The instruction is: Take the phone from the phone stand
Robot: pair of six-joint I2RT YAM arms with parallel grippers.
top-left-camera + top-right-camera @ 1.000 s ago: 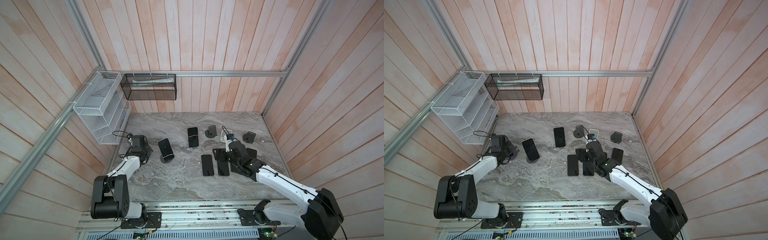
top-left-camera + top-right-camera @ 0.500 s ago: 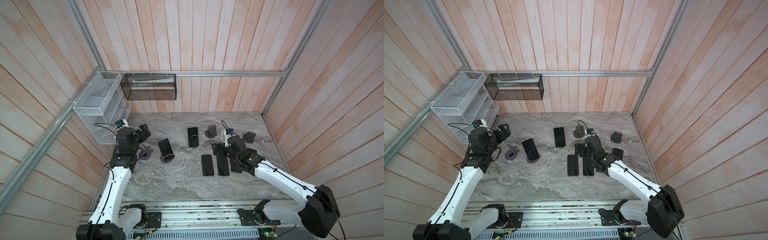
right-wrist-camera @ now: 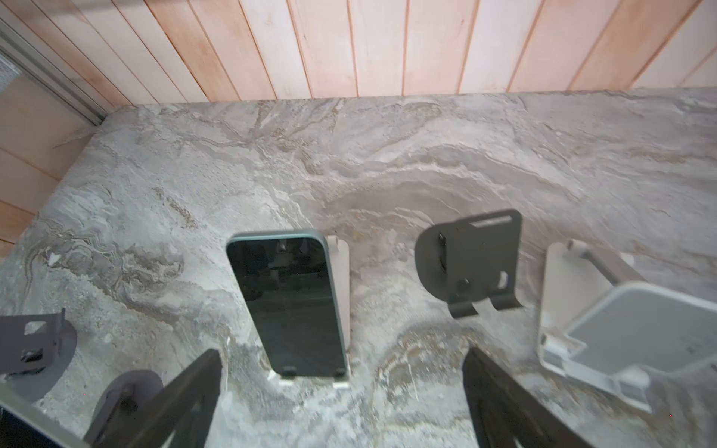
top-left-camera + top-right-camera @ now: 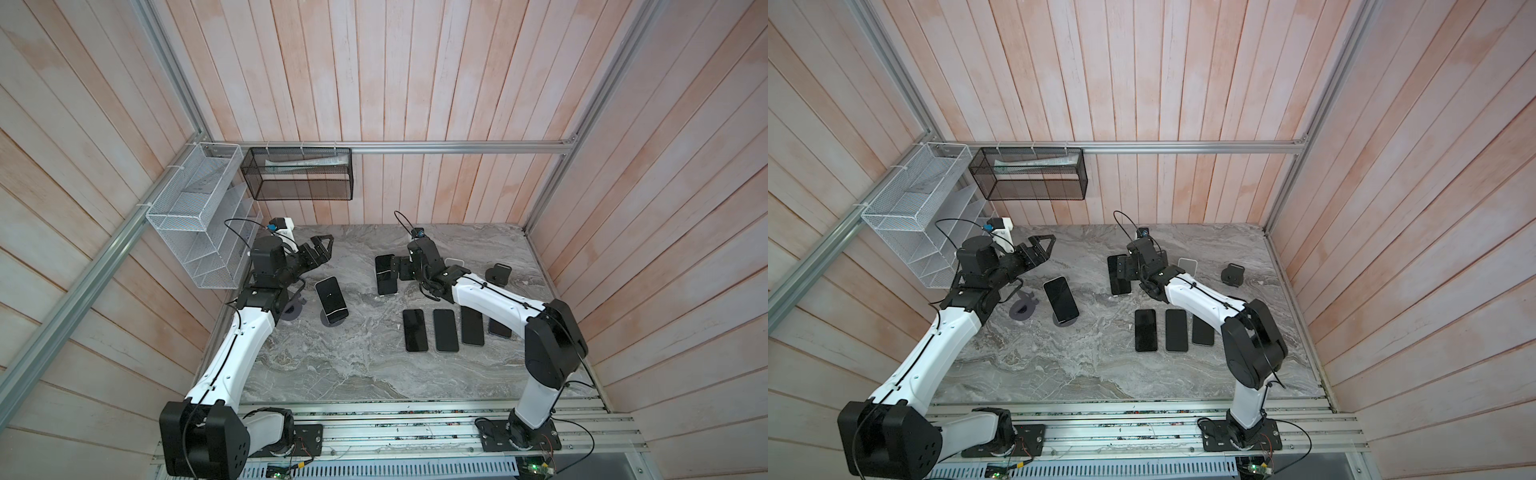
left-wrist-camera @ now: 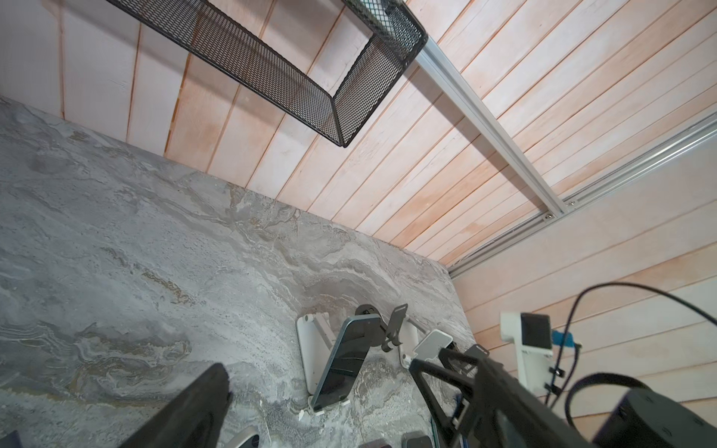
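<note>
Phones sit on two stands: centre phone leans on its white stand mid-table, left phone on a dark stand. Flat phones lie in a row toward the front, so I judge most is still to do. Right gripper gapes just short of the centre phone, empty; left gripper spread wide, raised, empty. Empty dark stand sits close beside, tight clearance.

overhead stereo pair, close wrist views
</note>
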